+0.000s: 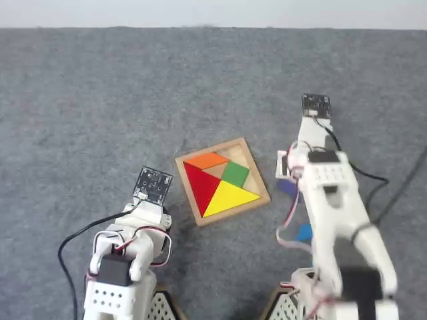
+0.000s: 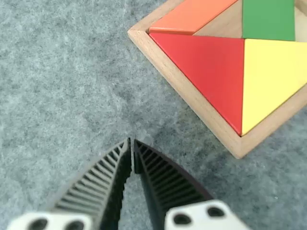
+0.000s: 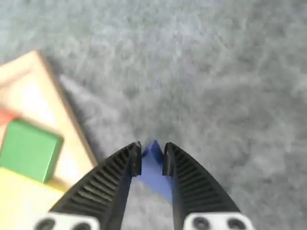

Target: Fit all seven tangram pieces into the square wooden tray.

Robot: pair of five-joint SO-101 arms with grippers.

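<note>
right wrist view: the right gripper [image 3: 151, 152] grasps a small blue wooden tangram piece [image 3: 154, 175] just right of the square wooden tray [image 3: 67, 108], probably meant for the bare gap by the green square block [image 3: 29, 151]. the left gripper [image 2: 132, 143], clenched empty, hangs over the grey bench [image 2: 57, 72] near-left of the tray, out of the way.

- Tray [image 1: 233, 209] sits mid-table on the mat [image 1: 100, 100], turned corner-on, ahead of both arms.
- In the tray: parallelogram [image 1: 207, 161] along the far-left side, square piece [image 1: 235, 173] toward the right corner.
- Left large triangle [image 1: 199, 187] lies along the near-left side and near large triangle [image 1: 230, 199] along the near-right side, touching edge to edge.
- Left gripper [image 2: 132, 143] is over the mat, near the tray's near-left rim but apart from it.
- Right gripper [image 3: 152, 148] is just right of the tray, with a small piece [image 3: 154, 163] pinched between its fingers, outside the rim.
- Loose piece [image 1: 304, 233] lies beside the right arm, nearer its base.
</note>
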